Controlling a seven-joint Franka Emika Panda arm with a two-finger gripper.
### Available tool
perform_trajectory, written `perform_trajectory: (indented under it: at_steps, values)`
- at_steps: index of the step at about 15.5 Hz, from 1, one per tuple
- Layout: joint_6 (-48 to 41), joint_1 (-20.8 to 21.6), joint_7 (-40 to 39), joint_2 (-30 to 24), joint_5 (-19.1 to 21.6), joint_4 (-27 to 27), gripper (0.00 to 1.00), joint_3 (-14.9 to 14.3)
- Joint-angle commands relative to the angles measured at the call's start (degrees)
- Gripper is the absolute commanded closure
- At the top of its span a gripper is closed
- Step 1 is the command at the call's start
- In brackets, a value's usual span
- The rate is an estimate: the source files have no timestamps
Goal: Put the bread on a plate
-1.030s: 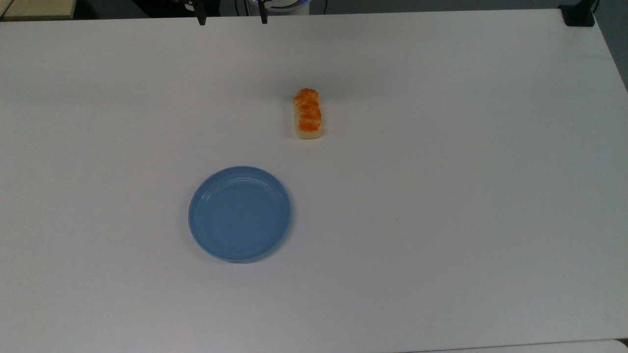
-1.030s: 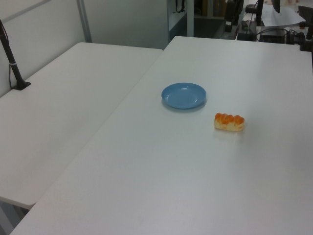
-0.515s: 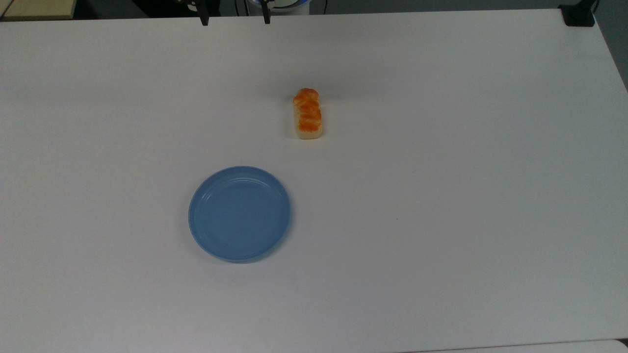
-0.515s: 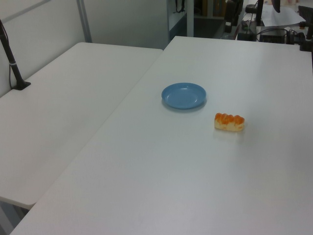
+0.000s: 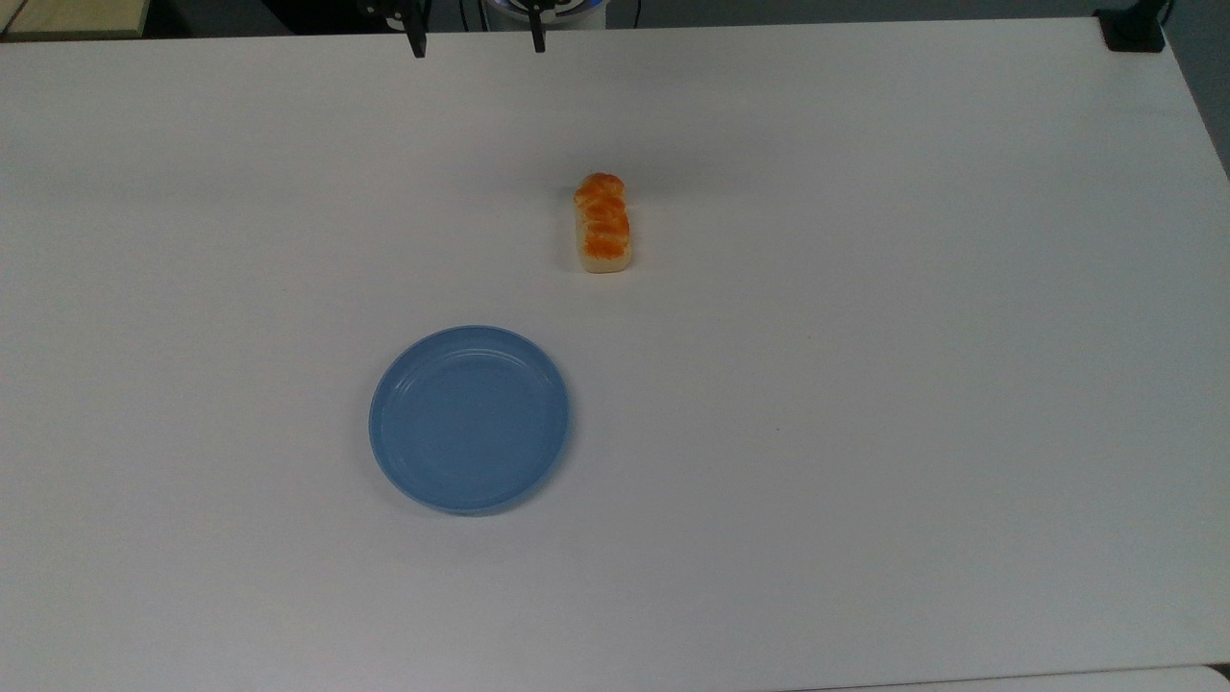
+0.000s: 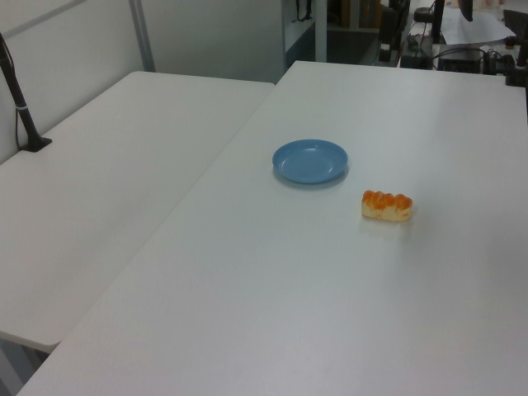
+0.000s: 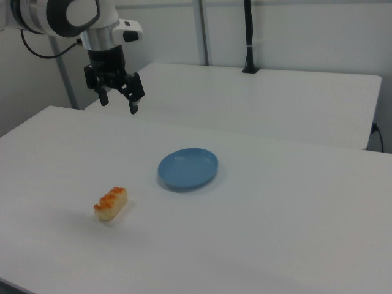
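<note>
The bread [image 5: 602,224], a small loaf with an orange-brown top and cream sides, lies on the white table [image 5: 865,384]; I also see the bread [image 6: 386,205] in the left view and the bread [image 7: 111,203] in the right view. The light-blue plate [image 5: 469,418] sits empty, apart from the bread, as do the plate [image 6: 310,161] and the plate [image 7: 187,168]. My gripper [image 7: 118,102] hangs open high above the table, well away from the bread. In the top view the gripper [image 5: 477,44] has its two fingertips at the top edge.
A second white table [image 6: 107,190] adjoins at the left view's left, with a black post [image 6: 18,103] clamped to it. Equipment and cables [image 6: 462,45] stand beyond the far table end. A black clamp [image 5: 1134,29] sits at the top view's upper right corner.
In the top view the gripper's fingertips have shifted slightly to the right and a bit lower into the picture. Bread and plate have not moved.
</note>
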Motion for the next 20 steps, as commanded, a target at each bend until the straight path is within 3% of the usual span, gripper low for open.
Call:
perform_trajectory:
  at_steps: [1,17,20]
  values:
    - [0.79,0.62,-0.56,-1.51,-0.3,-2.17,0.0,0.07]
    - [0.96,-0.18,-0.83,-1.77,-1.8,-4.81,0.0,1.56]
    - [0.52,-0.35,-5.46,-2.47,-1.8,-6.2,0.0,1.56]
